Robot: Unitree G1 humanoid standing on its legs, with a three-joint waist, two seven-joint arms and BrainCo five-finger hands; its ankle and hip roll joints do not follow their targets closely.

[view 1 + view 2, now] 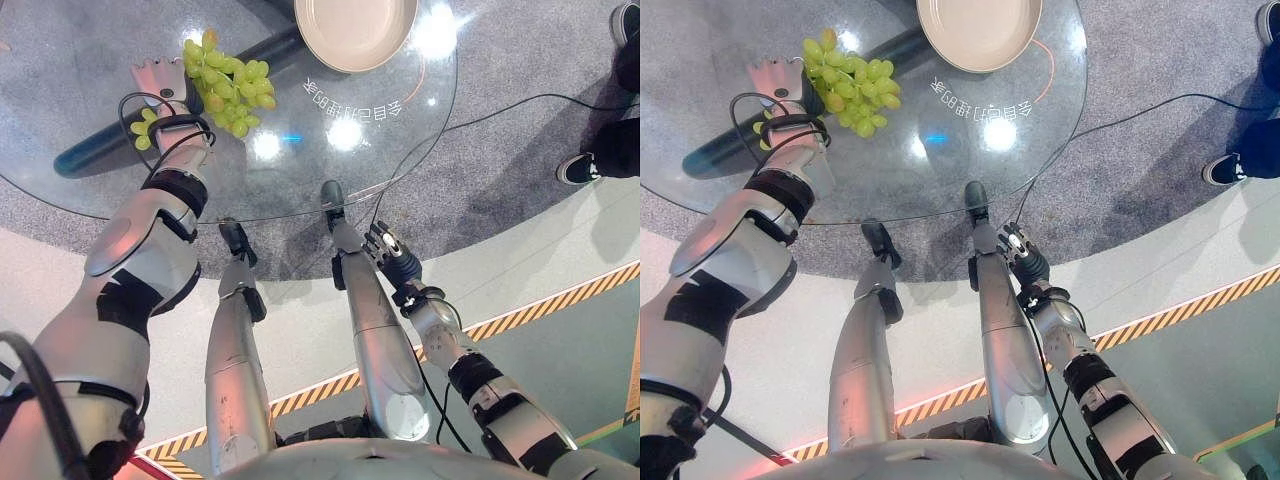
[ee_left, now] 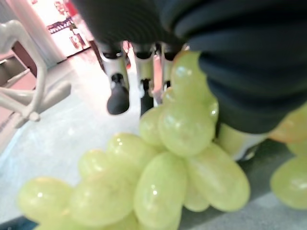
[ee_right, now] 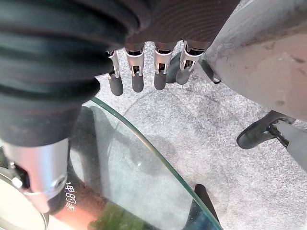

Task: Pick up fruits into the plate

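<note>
The left hand [image 1: 160,82] lies out over the round, clear glass worktop [image 1: 90,185], its pale pinkish back up and its fingers pointing away from the robot. Against its inner side sits the bunch of pale green grapes [image 1: 228,84] — the cluster spreads from the hand toward the middle of the worktop, and a few loose-looking grapes show at the wrist on the other side. In the left wrist view the grapes [image 2: 163,177] press right up under the hand [image 2: 144,62]; the fingers reach past the fruit fairly straight, with dark tips showing, while the thumb is hidden behind the cluster, so whether the hand has closed on the bunch cannot be told. The bunch rests on or just above the glass, well apart from the plate.

Further right, toward the right side of the worktop, stands the round cream-coloured plate [image 1: 398,48], with nothing in it.

The right hand [image 1: 392,252] hangs low beside the robot, off the near rim of the worktop and higher than it — its fingers hang relaxed and nearly straight, holding nothing, as the right wrist view shows [image 3: 144,72], with grey carpet past the dark fingertips.

At the far right, a person's dark shoe [image 1: 578,168] stands on the carpet.
</note>
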